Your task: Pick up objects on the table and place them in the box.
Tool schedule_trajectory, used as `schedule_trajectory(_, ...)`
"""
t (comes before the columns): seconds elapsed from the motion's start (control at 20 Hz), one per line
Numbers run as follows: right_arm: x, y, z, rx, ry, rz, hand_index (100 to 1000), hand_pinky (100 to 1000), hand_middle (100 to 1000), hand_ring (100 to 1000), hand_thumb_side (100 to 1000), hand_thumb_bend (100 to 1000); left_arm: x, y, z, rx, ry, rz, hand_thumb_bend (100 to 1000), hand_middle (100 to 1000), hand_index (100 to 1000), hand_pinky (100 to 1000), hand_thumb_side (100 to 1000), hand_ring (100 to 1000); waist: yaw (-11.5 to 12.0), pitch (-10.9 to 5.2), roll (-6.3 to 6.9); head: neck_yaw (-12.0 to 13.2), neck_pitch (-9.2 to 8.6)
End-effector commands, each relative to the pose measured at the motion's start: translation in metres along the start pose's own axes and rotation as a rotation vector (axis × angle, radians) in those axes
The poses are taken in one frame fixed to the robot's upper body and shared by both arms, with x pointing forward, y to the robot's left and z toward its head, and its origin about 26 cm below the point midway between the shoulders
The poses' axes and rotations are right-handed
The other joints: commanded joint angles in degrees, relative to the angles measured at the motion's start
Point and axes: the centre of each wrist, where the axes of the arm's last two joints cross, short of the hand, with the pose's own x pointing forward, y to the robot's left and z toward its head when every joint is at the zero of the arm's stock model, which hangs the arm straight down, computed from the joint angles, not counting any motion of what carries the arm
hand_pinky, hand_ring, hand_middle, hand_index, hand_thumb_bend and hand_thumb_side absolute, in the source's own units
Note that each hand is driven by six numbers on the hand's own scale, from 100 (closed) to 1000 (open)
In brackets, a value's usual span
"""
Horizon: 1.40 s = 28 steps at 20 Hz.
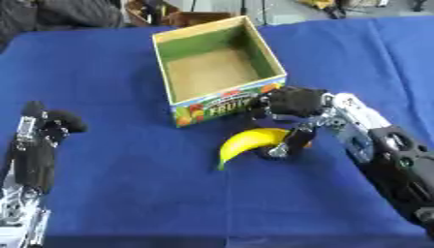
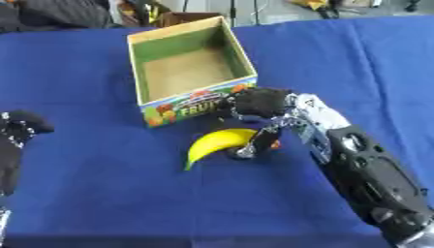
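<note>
Grasp step under way. Right hand (image 1: 292, 102) reaches down, fingers (image 1: 298, 138) curled round the near end of the banana (image 1: 247, 141), which lies on the blue surface (image 1: 127, 193), tip trailing away to their left. Box (image 1: 222, 104) just beyond the fingers, open, apparently empty. Left hand (image 1: 53, 122) idle at left edge, fingers curled, holding nothing. Next, by my reckoning: lift, carry forward over the rim, release.

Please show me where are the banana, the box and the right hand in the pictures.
banana (image 1: 244, 144): left eye view, on the yellow middle of its curve.
box (image 1: 227, 102): left eye view, on its printed front wall.
right hand (image 1: 295, 101): left eye view, on the black back of the hand.
</note>
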Motion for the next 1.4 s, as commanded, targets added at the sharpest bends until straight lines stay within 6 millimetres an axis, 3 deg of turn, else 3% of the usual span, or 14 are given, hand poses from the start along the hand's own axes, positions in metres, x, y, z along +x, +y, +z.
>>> schedule_trajectory(0.05,-0.004,-0.009,0.001,-0.009,0.006,0.015,689,459,661,704,322,328,0.007,0.0,-0.005,-0.008,-0.028,0.0,198,514,542,641,947,547,0.08,-0.6,-0.01,-0.15,0.3)
schedule_trajectory(0.6,-0.002,-0.009,0.0,-0.021,0.013,0.025,563,387,555,603,216,238,0.007,0.0,-0.004,-0.007,-0.027,0.0,198,514,541,641,947,547,-0.11,-0.64,-0.07,-0.04,0.3)
schedule_trajectory(1.4,0.003,-0.034,0.004,-0.102,-0.008,0.032,551,380,549,598,209,230,0.006,0.001,-0.003,-0.006,-0.024,0.0,200,513,542,641,945,546,-0.34,-1.23,-0.45,0.15,0.3)
